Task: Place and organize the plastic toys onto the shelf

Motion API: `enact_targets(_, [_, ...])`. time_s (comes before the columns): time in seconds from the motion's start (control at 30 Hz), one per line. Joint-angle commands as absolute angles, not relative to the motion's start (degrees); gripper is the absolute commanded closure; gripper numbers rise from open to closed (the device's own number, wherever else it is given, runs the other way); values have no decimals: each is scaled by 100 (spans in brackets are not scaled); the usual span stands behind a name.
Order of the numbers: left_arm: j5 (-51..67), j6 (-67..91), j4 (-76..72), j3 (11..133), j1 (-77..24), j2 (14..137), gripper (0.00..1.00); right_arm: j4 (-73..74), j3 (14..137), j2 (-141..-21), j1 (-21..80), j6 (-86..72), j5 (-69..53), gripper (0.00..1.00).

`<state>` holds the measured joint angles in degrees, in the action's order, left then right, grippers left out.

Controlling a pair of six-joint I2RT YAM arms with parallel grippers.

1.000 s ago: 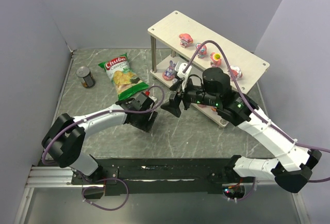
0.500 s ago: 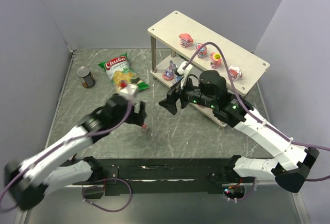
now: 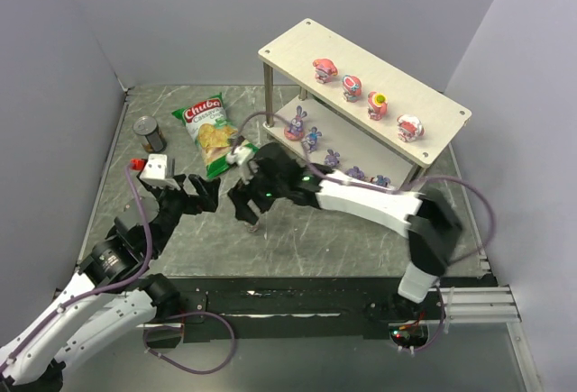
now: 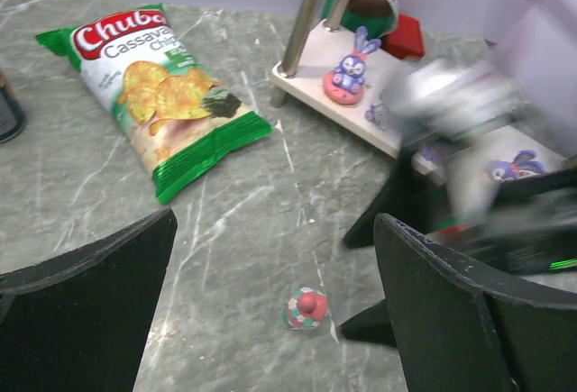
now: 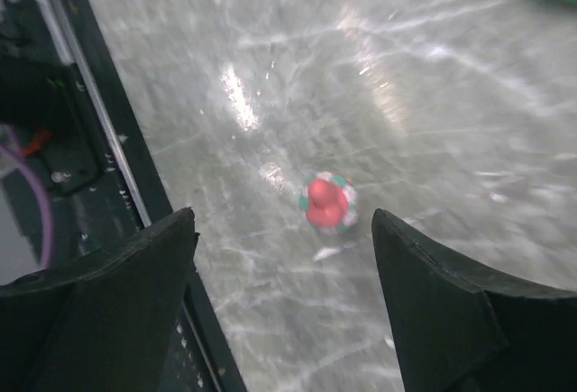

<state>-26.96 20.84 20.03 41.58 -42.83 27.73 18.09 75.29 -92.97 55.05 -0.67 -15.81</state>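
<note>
Top: right tool point(image 3: 245, 210) spread wide, low at 8 o'clock of shelf point(image 3: 297, 45); left tool point(image 3: 194, 196) spread, empty
Left wrist: red toy point(image 4: 307, 308) upright on counter point(image 4: 225, 230)
Right wrist: toy sits toward 3 o'clock between fingers point(image 5: 99, 302); centre first, then close

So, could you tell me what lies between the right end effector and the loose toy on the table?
Nothing; the right wrist view shows only bare table between the open right end effector and the toy.
</note>
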Motion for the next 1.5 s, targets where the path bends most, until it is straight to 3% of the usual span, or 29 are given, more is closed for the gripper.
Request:
enact_targets(0.0, [-3015,2153,1995,4447,-4298,2821,4,1898,8129,-10238,5651,-193,-1687,18])
enact_targets(0.27, [-2936,2197,2109,4518,-4298,2856,4,2013,8165,-10836,5730,-255,-1275,31])
enact_targets(0.37, [-2936,2215,2144,4500,-4298,2830,4,2039,8174,-10951,5713,-281,-1248,40])
enact_targets(0.57, [-2971,2197,2188,4491,-4289,2812,4,2179,8270,-11118,5730,-387,-1090,65])
enact_targets(0.7, [-2971,2215,2232,4482,-4289,2821,4,2346,8454,-11145,5730,-439,-827,90])
enact_targets(0.77, [-2971,2232,2241,4474,-4298,2821,4,2495,8543,-11110,5730,-466,-607,96])
enact_targets(1.2, [-2839,2303,2153,4456,-4298,2988,4,4744,11169,-10828,5300,-79,352,100])
enact_targets(1.47, [-899,1723,944,4166,-4298,3462,4,6352,12847,-10951,5010,-175,-201,100])
